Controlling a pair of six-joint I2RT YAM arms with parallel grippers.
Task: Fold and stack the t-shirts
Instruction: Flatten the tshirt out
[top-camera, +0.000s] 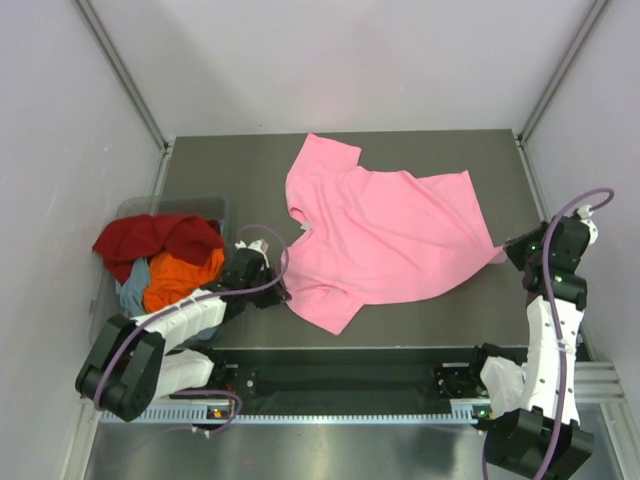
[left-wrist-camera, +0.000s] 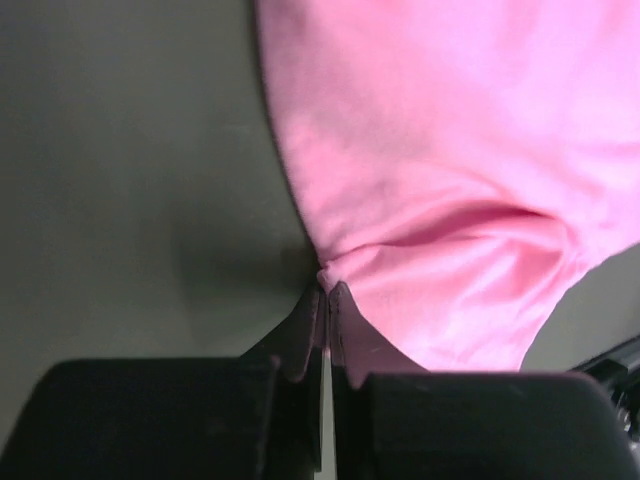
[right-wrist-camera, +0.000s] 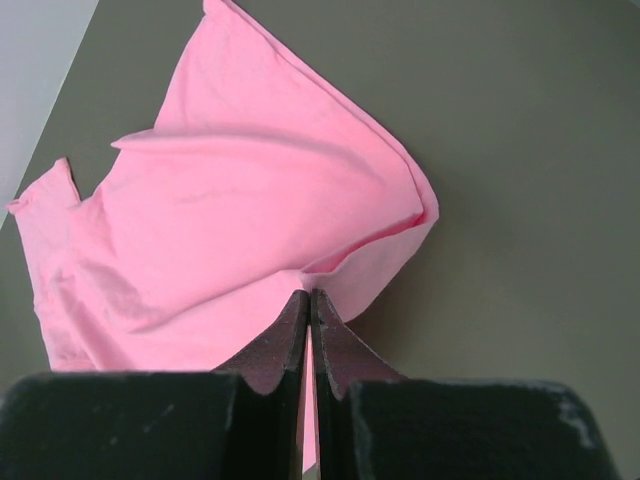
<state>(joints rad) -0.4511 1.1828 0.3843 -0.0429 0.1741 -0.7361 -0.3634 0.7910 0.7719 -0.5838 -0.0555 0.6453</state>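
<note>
At the far left, a bin (top-camera: 178, 200) holds the waiting shirts in a heap: a red shirt (top-camera: 155, 238) on top, an orange shirt (top-camera: 182, 276) below it, and a grey-blue shirt (top-camera: 130, 290) peeking out at the near side. None of these is folded, so most of the task is not yet done.

The left claw (top-camera: 283, 292) reaches across the surface (top-camera: 225, 165) to the near-left edge of the pink shirt (top-camera: 380, 230). In the left wrist view the claw (left-wrist-camera: 327, 285) is pressed together with a small pucker of the pink shirt (left-wrist-camera: 450, 150) caught at its tips, and the cloth fans out from the pinch. The grip looks thin, only on the very edge.

The pink shirt lies in the middle of the surface, opened out but skewed and rumpled. Its neck faces left, and creases run across the body toward the right.

At the right, the right claw (top-camera: 506, 252) is also pressed together. In its wrist view the claw (right-wrist-camera: 308, 295) pinches the nearest fold of the pink shirt (right-wrist-camera: 230, 220), where the edge is doubled over beside a corner.

With both claws gripping opposite ends, the step in hand appears to be straightening this first shirt before any fold. The next move likely calls for both arms to lift slightly and draw apart together, evenly enough to pull the creases out. The pull should stay gentle so the left claw's shallow pinch does not slip. The cloth should then be laid down square.
</note>
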